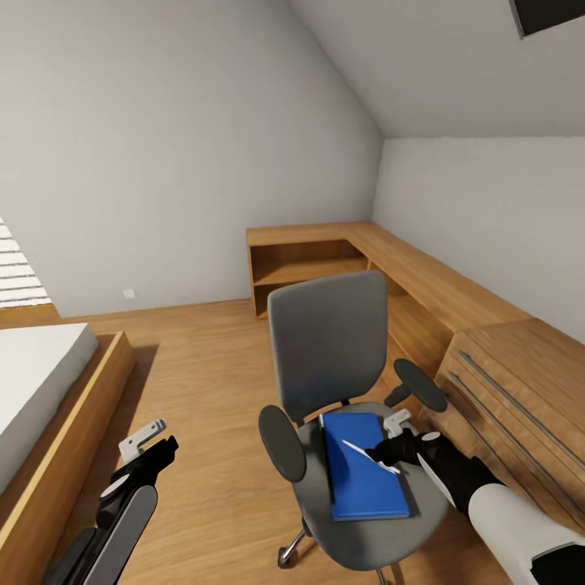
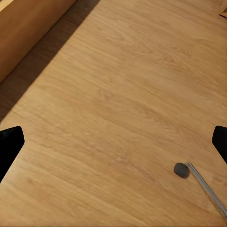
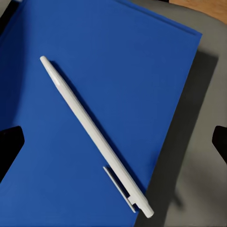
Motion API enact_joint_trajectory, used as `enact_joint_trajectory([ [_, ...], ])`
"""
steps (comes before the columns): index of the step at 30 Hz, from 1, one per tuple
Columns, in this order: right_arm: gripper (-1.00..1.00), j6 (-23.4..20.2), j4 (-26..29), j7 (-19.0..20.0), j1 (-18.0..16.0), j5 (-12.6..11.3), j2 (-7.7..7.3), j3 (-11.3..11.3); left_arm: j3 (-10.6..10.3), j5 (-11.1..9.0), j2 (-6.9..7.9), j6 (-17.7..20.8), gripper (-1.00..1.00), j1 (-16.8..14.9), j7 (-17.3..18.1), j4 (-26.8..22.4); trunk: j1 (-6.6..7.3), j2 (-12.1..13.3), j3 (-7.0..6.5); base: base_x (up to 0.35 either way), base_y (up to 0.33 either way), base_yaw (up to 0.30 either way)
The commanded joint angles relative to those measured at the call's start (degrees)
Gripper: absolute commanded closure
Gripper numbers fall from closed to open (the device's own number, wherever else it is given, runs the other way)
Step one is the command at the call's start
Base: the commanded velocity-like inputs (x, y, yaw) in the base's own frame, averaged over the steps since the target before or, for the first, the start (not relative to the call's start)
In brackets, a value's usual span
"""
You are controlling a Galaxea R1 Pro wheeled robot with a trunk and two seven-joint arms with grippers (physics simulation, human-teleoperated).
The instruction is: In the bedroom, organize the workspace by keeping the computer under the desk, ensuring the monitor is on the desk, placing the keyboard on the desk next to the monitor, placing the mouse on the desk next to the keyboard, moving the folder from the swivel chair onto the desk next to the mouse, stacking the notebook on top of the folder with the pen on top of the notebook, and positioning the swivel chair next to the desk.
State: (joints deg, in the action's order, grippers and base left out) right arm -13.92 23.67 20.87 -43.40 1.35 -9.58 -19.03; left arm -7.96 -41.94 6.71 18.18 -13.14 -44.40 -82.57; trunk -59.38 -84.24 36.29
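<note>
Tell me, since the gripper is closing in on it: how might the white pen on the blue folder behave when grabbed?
The pen is thin and smooth, so it may slip or roll across the folder, though its clip could check rolling. It looks light and stiff. It lies flat, so the open right gripper probably has little height to pinch.

Black arms, grey and white forearm shells — black grippers, small white brackets

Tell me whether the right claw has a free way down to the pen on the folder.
Probably yes. The right claw hangs open just above the pen, which lies bare on the folder on the swivel chair, nothing between them.
</note>
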Motion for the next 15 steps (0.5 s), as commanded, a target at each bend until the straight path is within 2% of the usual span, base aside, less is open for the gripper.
enact_joint_trajectory([
  [1, -1.0, -0.3, 0.1, 0.2, 0.0, 0.1, -0.05, -0.1, -0.1, -0.2, 0.06, 0.2, -1.0, 0.0, -0.4, -0.1, -0.22, -0.4, 0.24, 0.0, 0.0, 0.0],
  [15, -1.0, -0.4, 0.1, 0.2, 0.0, 0.1, -0.01, -0.1, -0.1, -0.2, 0.1, 0.2, -1.0, 0.0, -0.4, -0.1, -3.3, -6.1, 2.75, 0.0, 0.0, 0.0],
])
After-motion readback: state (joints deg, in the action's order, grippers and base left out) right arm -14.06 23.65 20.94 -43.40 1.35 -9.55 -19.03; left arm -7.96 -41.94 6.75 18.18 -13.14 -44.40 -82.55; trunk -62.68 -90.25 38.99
